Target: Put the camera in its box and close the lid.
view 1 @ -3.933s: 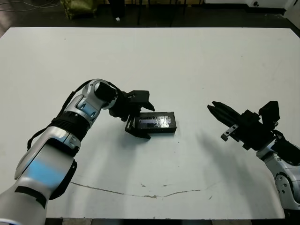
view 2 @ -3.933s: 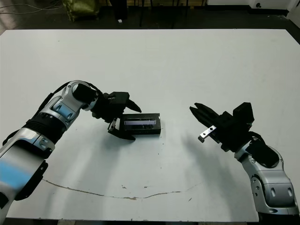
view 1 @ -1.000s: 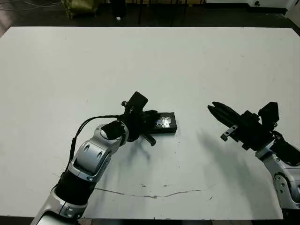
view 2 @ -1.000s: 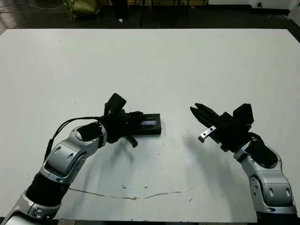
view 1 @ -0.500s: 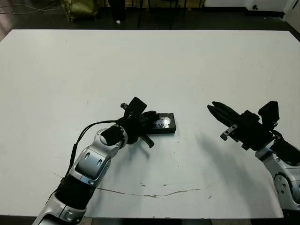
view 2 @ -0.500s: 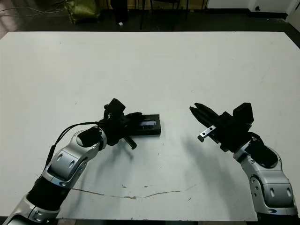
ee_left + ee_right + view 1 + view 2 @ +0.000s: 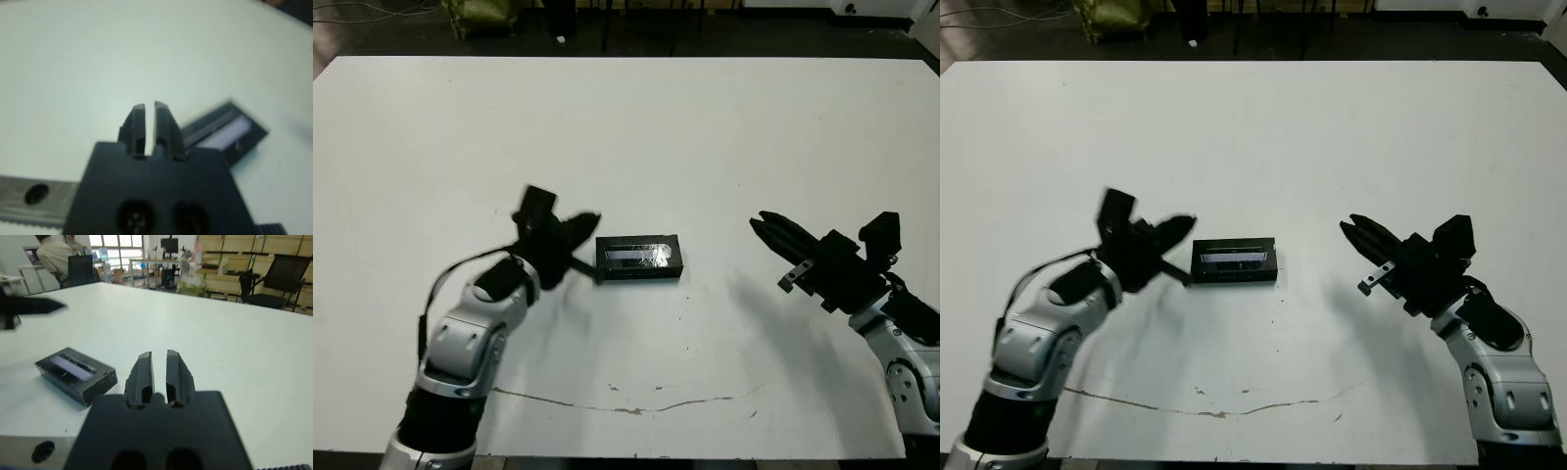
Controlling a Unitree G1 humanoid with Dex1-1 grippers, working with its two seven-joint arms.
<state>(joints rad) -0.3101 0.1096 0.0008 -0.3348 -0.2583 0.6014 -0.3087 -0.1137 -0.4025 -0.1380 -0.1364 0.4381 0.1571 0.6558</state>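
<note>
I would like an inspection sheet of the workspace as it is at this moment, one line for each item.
Surface: white table, with a thin dark crack-like line near its front edge.
Job's things: box lies near the centre with the lid on it, pale strip up; camera not visible.
Clutter: nothing seen.
Grippers: left gripper beside the box's left end, fingers nearly together, holding nothing; right gripper apart to the right, empty.
Cables: black cable along the left arm.
Surroundings: chairs, desks and seated people beyond the table.
</note>
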